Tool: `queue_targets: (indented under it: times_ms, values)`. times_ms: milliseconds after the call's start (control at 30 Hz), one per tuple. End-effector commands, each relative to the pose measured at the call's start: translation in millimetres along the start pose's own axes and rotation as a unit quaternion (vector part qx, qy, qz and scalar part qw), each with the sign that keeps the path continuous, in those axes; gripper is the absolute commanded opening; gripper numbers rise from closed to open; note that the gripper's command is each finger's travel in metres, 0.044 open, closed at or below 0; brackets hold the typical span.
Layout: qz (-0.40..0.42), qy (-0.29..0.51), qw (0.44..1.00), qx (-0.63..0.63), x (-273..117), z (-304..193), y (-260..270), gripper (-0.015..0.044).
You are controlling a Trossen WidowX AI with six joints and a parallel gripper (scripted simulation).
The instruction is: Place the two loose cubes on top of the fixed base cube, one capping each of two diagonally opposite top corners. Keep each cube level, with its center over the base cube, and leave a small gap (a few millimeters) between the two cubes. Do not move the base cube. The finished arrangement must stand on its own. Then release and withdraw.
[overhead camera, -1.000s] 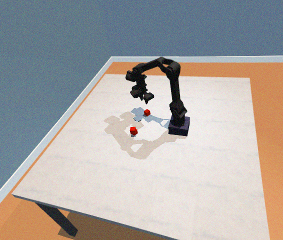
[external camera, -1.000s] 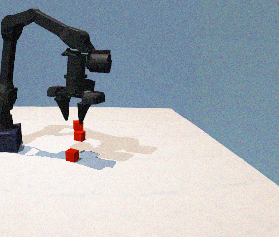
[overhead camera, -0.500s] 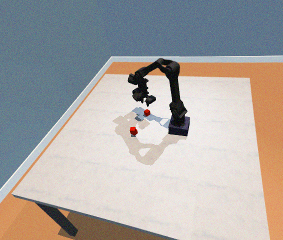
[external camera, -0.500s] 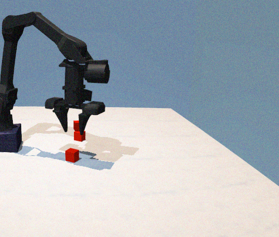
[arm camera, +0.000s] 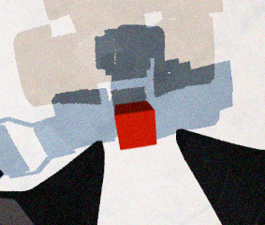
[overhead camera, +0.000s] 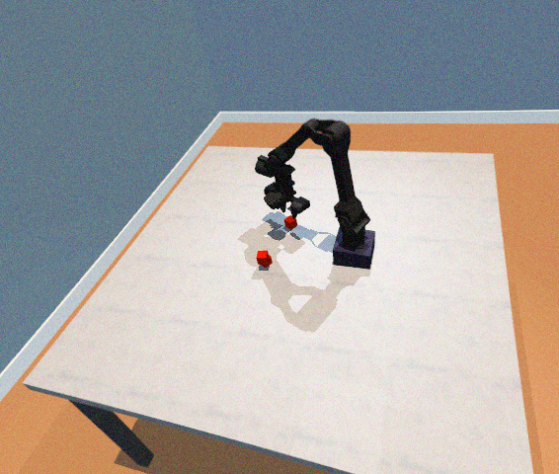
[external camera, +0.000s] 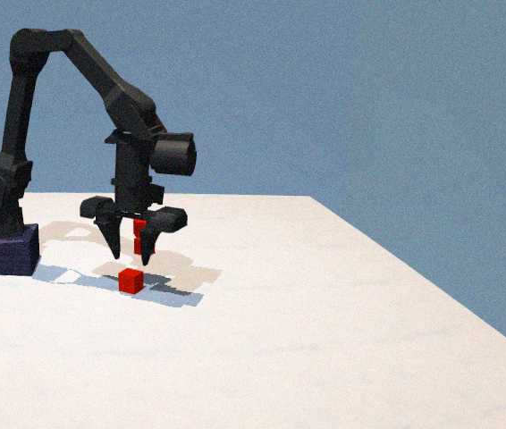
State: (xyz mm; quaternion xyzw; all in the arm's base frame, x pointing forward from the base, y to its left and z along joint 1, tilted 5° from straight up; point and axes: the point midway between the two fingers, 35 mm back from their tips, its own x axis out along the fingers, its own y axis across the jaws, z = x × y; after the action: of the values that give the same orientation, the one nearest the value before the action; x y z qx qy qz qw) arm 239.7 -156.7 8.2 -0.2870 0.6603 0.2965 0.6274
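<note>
Three red cubes are seen on the pale table (overhead camera: 412, 367) (external camera: 313, 350) (arm camera: 146, 206), with one set apart from a stacked pair. The lone cube (overhead camera: 289, 222) (external camera: 130, 281) (arm camera: 136, 128) is rested flat on the table, directly below the gripper (overhead camera: 288, 212) (external camera: 130, 261) (arm camera: 139, 141). The gripper is pointed down with its two fingers spread, and nothing is held between them. In the exterior view the fingertips are held above the lone cube, at its 11 and 1 o'clock. In the wrist view the cube is framed between the tips, and its dark side face is turned toward 12 o'clock.

In the top view the stacked pair is placed at 7 o'clock from the lone cube, well apart from it. There the base cube (overhead camera: 267, 263) is topped by the upper cube (overhead camera: 262, 255) (external camera: 139, 227), which is offset toward 10 or 11 o'clock. In the exterior view both are partly covered by a finger. Only one cube has been set on the base cube. The arm is carried by a dark block (overhead camera: 352, 258) (external camera: 3, 257), at 4 o'clock from the lone cube in the top view.
</note>
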Motion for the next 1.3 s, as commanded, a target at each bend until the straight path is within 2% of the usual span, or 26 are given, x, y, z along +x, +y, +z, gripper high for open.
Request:
queue_targets:
  times_ms: [0,633,833,1000,1267]
  values:
    - [0.003,0.002,1.000,-0.003,7,-1,0,0.0265]
    - [0.003,0.002,1.000,-0.003,36,-1,1,0.0265]
    - [0.003,0.002,1.000,-0.003,36,-1,1,0.0107]
    - [0.003,0.002,1.000,-0.003,34,-1,0,0.0105]
    - [0.003,0.002,1.000,-0.003,10,0,-4,0.0105]
